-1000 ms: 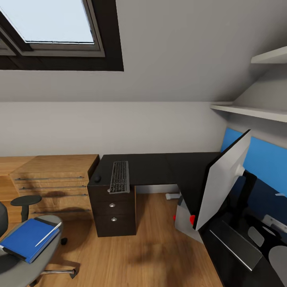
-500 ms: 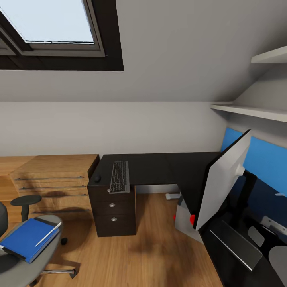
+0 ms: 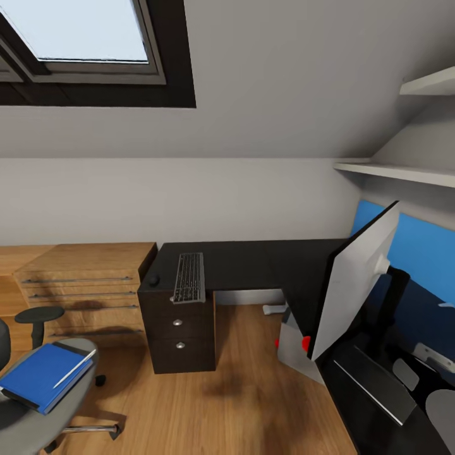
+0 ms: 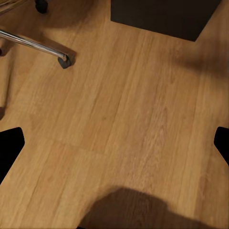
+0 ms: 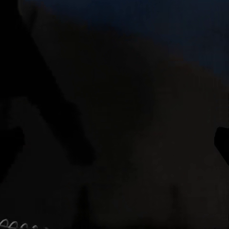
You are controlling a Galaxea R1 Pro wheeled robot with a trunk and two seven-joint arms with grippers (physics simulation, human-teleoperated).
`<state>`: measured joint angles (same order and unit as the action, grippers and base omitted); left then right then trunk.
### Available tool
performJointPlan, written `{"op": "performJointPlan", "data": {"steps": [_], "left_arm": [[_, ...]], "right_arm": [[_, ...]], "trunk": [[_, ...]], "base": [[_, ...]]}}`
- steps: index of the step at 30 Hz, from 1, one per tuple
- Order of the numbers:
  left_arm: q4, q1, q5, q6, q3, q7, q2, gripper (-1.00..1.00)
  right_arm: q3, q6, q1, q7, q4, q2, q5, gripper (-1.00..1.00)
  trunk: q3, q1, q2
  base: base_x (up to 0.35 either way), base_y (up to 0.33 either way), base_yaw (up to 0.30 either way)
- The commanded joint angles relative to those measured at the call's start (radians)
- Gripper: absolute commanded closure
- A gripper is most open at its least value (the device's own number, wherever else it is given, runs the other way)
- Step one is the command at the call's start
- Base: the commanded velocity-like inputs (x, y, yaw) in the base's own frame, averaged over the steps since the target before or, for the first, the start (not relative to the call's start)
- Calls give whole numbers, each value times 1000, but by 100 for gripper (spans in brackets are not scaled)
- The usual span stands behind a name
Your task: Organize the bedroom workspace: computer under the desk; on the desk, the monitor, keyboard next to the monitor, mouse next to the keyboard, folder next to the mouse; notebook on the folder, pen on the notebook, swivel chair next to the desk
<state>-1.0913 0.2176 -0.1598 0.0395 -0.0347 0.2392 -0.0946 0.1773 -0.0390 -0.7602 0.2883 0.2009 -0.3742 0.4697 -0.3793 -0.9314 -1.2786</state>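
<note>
The black-topped desk (image 3: pixel 253 265) runs along the back wall and turns down the right side. On it lie the keyboard (image 3: pixel 188 278) and, just left of it, the small black mouse (image 3: pixel 153 280). The monitor (image 3: pixel 354 284) stands on the right wing, its pale back toward me. Under the desk sits the grey computer (image 3: pixel 292 347). The swivel chair (image 3: pixel 66 407) at bottom left carries the blue folder (image 3: pixel 38 378), with the pen (image 3: pixel 74 368) on top. I can make out only the notebook's spiral binding, at the bottom left of my right wrist view. My left gripper (image 4: pixel 114 145) hangs open over bare floor. My right gripper (image 5: pixel 114 140) is open over a dark surface.
A low light-wood drawer unit (image 3: pixel 82 284) stands left of the desk. The black drawer unit (image 3: pixel 180 335) holds up the desk's left end. White shelves (image 3: pixel 398 174) and a blue wall panel (image 3: pixel 423 253) are at right. A chrome chair leg with castor (image 4: pixel 59 57) lies near my left gripper.
The whole picture has shifted slightly, so the camera has moved. None of the things on the desk or chair has moved.
</note>
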Motion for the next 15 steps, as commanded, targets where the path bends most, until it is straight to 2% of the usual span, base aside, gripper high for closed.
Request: {"op": "performJointPlan", "data": {"steps": [1,7,12,15], "left_arm": [[-2,0,-8,4,-1,2,-1,-100],[-2,0,-6,3,-1,2,-1,-100],[-1,0,-6,2,-1,2,-1,-100],[-1,0,-6,2,-1,2,-1,-100]], "right_arm": [[-2,-4,-1,2,0,0,10,-100],[-2,-1,-1,3,1,0,10,-100],[-2,66,-1,23,5,0,10,-100],[-2,71,-1,29,5,0,10,-100]], "trunk": [[-4,-4,-8],[-23,-27,-50],[-39,-46,-85],[-48,-58,-106]], "base": [[0,0,0],[0,0,0],[0,0,0],[0,0,0]]}}
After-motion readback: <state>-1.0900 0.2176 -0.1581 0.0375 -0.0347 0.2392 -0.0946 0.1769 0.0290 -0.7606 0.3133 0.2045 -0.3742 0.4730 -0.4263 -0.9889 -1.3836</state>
